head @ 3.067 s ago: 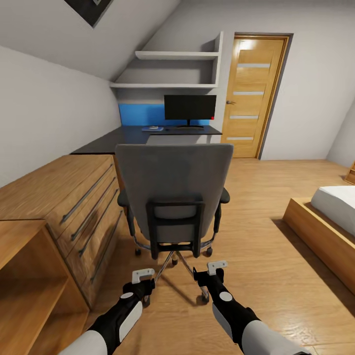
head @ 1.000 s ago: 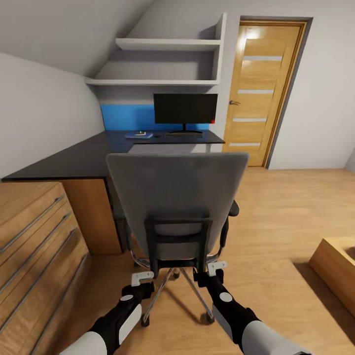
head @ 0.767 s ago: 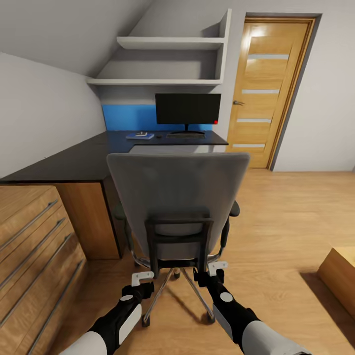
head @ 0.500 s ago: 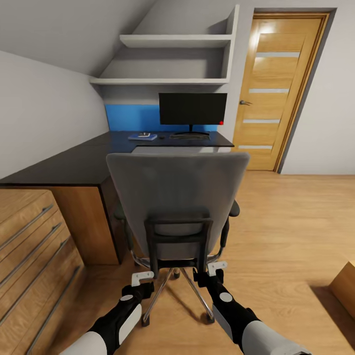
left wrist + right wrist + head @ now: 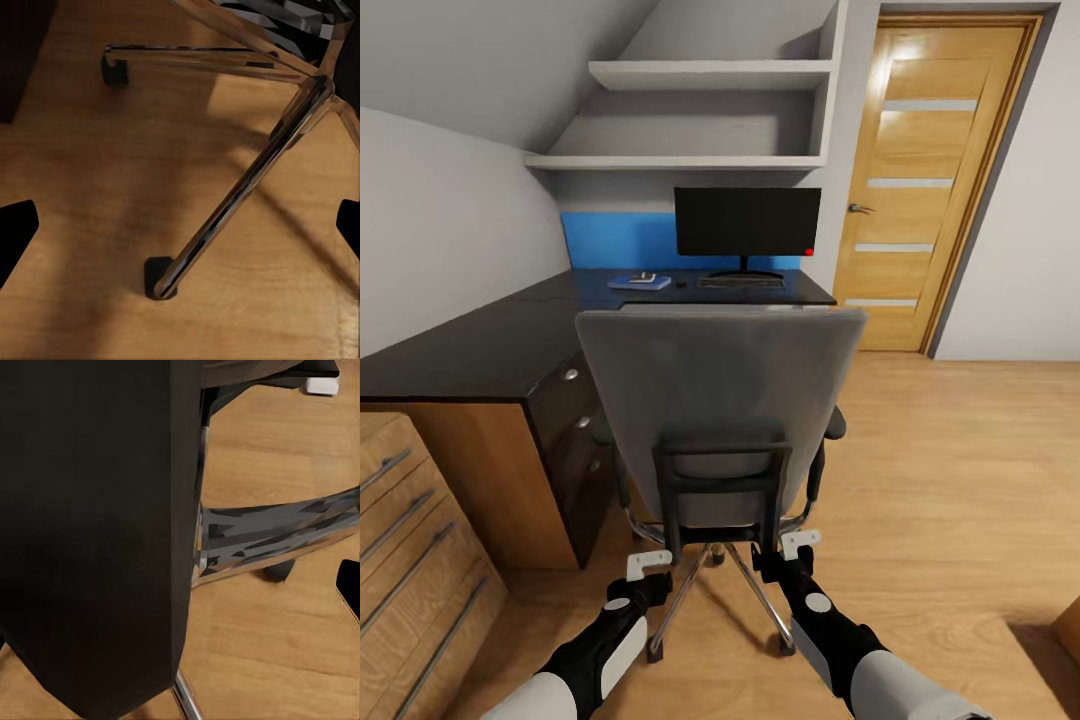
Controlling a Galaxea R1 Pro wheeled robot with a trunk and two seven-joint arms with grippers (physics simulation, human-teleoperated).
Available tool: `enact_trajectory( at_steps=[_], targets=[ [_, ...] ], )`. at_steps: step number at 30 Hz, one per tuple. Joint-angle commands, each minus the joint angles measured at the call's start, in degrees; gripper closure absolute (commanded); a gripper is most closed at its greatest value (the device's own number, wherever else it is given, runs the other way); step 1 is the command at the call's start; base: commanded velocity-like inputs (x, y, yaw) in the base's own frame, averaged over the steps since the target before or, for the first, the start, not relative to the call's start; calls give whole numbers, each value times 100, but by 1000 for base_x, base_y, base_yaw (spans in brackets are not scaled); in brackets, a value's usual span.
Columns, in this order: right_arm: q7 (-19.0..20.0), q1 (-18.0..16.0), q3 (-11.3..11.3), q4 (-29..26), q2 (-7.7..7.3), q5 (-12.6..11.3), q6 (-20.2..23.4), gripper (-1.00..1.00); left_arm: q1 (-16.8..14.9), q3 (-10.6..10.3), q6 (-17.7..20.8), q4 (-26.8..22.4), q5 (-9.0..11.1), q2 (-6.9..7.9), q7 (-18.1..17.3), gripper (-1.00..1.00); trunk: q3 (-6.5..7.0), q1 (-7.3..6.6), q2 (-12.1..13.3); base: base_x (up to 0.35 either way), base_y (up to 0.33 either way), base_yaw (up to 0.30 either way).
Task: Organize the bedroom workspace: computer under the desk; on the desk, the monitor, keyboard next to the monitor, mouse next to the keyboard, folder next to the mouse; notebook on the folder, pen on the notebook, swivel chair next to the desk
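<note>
Grey padded chair point(image 5: 720, 400) on chrome legs faces the dark desk point(image 5: 490, 350); flat black monitor point(image 5: 747, 222) behind it; both grippers, left point(image 5: 648, 562) and right point(image 5: 801, 543), empty, spread apart.

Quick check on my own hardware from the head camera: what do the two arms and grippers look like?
Both arms match: glossy black forearm housings with white panels, widening to pale grey shells nearest the camera, and a round white cap on each wrist. The left gripper and right gripper each end in black fingers, with a small light grey bracket on a black base. No cables or markings are visible.
</note>
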Motion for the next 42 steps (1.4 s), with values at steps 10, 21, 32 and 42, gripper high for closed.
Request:
enact_trajectory(
  at_steps=[10, 21, 32, 42],
  targets=[
    [-38, -4, 49, 6, -2, -38, -18, -100, -5, -49, 17, -15, 31, 5, 52, -100, -5, 2, -2, 322, -27, 0],
    [-44, -4, 49, 6, -2, -38, -18, -100, -5, -49, 15, -16, 33, 6, 52, -100, -5, 2, -2, 327, 0, 0],
    [-52, -4, 55, 6, -2, -38, -6, -100, -5, -45, 15, -16, 32, 11, 52, -100, -5, 2, -2, 327, 0, 0],
    [-47, -4, 55, 6, -2, -38, -9, -100, -5, -45, 15, -16, 28, 14, 54, -100, -5, 2, -2, 328, 0, 0]
  ],
)
